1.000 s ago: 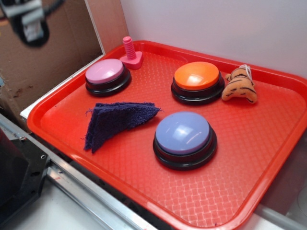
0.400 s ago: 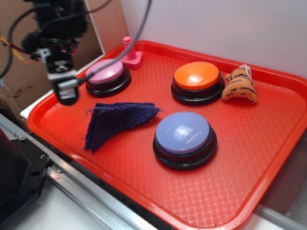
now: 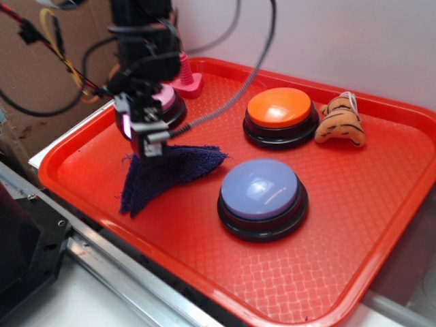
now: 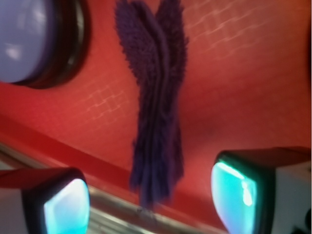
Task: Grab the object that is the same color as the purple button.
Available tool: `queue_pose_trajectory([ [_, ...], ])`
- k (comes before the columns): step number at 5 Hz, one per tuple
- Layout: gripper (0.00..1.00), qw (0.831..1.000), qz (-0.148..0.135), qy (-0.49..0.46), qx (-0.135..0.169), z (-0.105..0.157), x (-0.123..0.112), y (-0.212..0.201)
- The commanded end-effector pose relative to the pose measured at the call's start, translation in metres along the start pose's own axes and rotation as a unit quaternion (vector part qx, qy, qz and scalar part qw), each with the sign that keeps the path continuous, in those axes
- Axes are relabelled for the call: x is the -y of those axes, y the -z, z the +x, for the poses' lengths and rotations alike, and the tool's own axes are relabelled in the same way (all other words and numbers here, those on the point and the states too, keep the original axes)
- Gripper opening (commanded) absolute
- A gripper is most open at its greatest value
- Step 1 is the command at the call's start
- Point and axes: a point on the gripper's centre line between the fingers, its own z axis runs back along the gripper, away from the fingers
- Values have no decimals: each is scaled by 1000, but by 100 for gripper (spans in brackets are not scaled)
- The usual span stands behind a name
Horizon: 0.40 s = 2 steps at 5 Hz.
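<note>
The object, a dark navy-purple folded terry cloth (image 3: 163, 174) with frayed edges, lies on the red tray (image 3: 354, 218) at front left. The purple button (image 3: 261, 196), a lavender dome on a black base, sits just to its right. My gripper (image 3: 144, 136) hangs over the cloth's upper left part, a little above it. In the wrist view the cloth (image 4: 156, 107) runs down the middle, its frayed end between my two glowing pads (image 4: 66, 209), which stand wide apart. Part of the purple button (image 4: 29, 39) shows at the upper left there. The gripper is open and holds nothing.
A pink-topped button (image 3: 170, 102) sits behind my gripper, with a pink plastic bolt (image 3: 185, 75) at the tray's back corner. An orange-topped button (image 3: 281, 114) and a tiger-striped plush toy (image 3: 340, 121) are at the back right. A metal rail (image 3: 116, 272) runs along the tray's front edge.
My gripper has come down and to the right, from outside the tray's left rim to above the cloth. The cloth and the buttons have not moved.
</note>
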Motion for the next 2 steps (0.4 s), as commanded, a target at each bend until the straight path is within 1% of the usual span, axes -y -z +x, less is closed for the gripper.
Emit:
queue_pose_trajectory([
  [1,100,1000,21,-1,-20,-3,9,1],
  [2,0,999,29,-9,-29,-6,11,2],
])
